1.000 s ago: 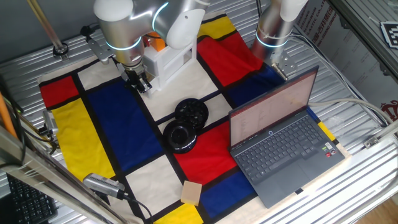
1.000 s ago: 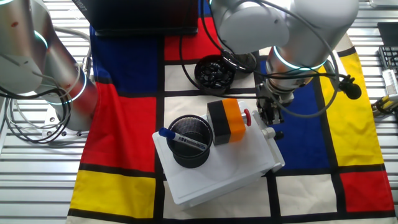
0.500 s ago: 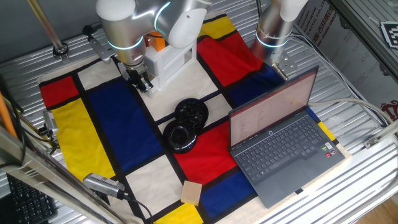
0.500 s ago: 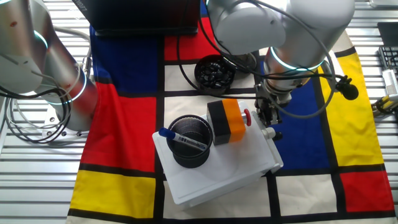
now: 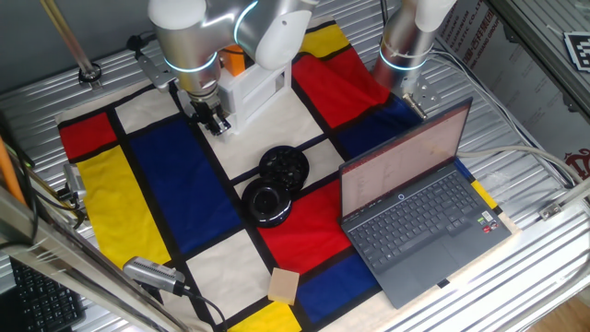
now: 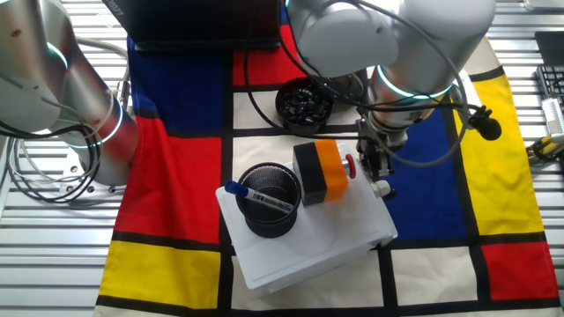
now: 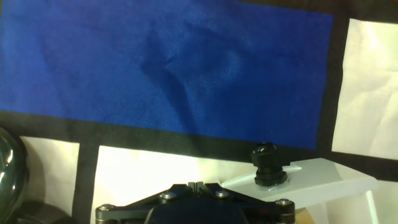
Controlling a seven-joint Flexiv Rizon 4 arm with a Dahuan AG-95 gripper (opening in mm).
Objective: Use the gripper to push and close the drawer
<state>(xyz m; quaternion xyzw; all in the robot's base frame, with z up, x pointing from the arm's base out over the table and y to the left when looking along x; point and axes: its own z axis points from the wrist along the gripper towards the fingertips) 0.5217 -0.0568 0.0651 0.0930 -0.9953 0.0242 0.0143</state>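
The white cabinet [image 5: 255, 89] stands at the back of the checked cloth. Its drawer [image 6: 385, 214] shows as a white front edge on the cabinet's right side in the other fixed view, sticking out only slightly. In the hand view the drawer front [image 7: 323, 179] carries a small black knob [image 7: 267, 165]. My gripper [image 5: 214, 121] is shut and empty, pointing down, with its fingers against the drawer front beside the knob. It also shows in the other fixed view [image 6: 374, 170] and at the bottom edge of the hand view [image 7: 195, 184].
Two black round dishes [image 5: 283, 167] [image 5: 267, 201] sit mid-cloth. An open laptop [image 5: 415, 198] is at the right, a tan block [image 5: 284, 284] at the front, the other silver arm [image 5: 410, 37] at the back. A mesh pen cup [image 6: 269, 211] and an orange-black box [image 6: 322, 172] stand on the cabinet.
My gripper has moved a little toward the cabinet, and the drawer front has slid slightly inward with it.
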